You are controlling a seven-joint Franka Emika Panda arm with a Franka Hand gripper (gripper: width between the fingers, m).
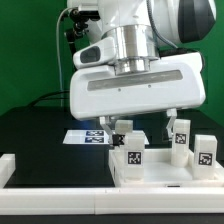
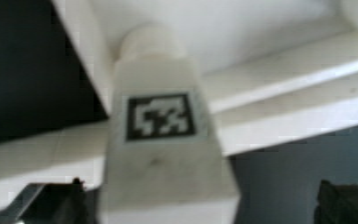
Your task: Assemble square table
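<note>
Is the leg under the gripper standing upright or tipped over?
Upright. In the exterior view the leg stands vertical on the tabletop below the gripper, tag facing the camera. Whether the fingers touch it, cannot tell.

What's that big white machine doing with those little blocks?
A robot arm is putting together a small white table. Its pincer is down over the tabletop, around one tagged leg standing upright on it; the wrist view shows that leg between the fingers. They are not squeezing it. Other legs stand on the tabletop. The marker board lies behind.
</note>
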